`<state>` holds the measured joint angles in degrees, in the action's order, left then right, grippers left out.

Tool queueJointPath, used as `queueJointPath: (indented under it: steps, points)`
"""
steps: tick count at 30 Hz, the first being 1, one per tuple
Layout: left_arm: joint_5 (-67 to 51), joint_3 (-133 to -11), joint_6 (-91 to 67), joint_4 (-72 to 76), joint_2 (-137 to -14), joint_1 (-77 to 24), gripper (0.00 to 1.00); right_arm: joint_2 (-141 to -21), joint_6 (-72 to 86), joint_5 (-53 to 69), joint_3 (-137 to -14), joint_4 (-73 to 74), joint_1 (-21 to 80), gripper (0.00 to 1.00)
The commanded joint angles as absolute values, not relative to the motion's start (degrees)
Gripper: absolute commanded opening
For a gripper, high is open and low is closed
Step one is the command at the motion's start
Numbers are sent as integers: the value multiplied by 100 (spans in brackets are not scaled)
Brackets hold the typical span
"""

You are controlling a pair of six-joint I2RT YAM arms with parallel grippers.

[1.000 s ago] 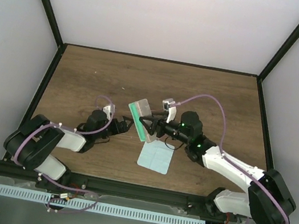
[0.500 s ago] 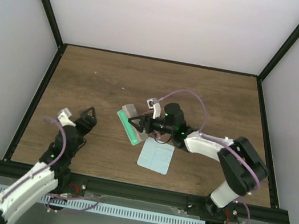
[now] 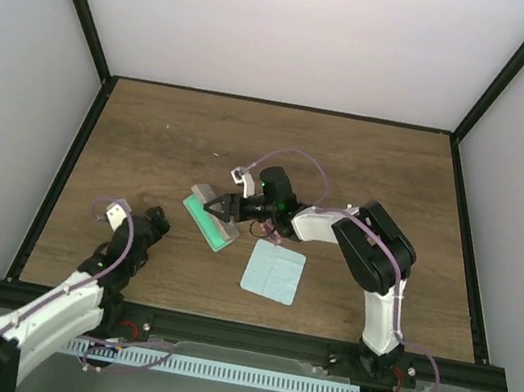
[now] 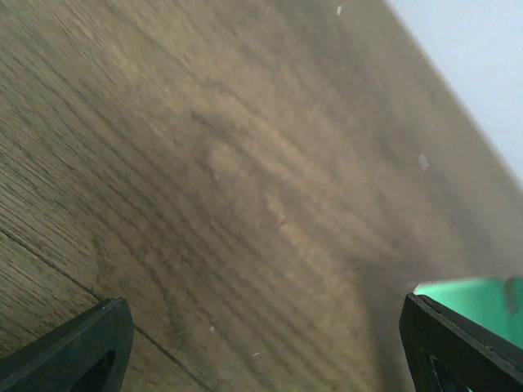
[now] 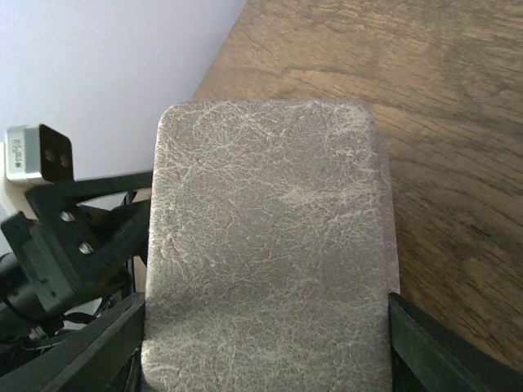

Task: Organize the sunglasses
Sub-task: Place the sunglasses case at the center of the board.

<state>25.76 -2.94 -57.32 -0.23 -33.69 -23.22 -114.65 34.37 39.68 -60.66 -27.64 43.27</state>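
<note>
Showing right gripper pinching the tilted case at mid-worktop; left gripper spread, near left; sunglasses just beyond the cloth's far edge

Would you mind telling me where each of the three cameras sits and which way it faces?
Top external: above and behind the bases, looking down on the table, both arms, the case and cloth.
Left wrist: on the left gripper, facing across bare wood; its two fingertips show.
Right wrist: on the right gripper, facing the case's grey lid between its fingers.
Shared: the case's green lining appears in top and left wrist views.
</note>
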Motion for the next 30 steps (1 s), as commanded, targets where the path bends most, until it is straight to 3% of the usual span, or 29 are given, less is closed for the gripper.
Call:
queueJointPath:
  steps: [1,7,11,20,30]
  points:
    - [2066,-564,-5499,826,-4310,-2294,89,-11631,3341,3921,-6475,-2595,4321,63]
    - [1939,-623,-5401,1112,-4739,-2294,88,-11609,3090,3625,-6714,-2119,4289,79]
    - [1974,-639,-5364,1026,-4609,-2294,88,-11587,2969,3363,-6795,-1948,4276,84]
    - [2000,-625,-5378,767,-4215,-2294,88,-11465,2860,3102,-6797,-1846,4263,88]
    - [1837,-611,-5324,1304,-4784,-2299,87,-10177,2690,2621,-5822,-2056,4280,88]
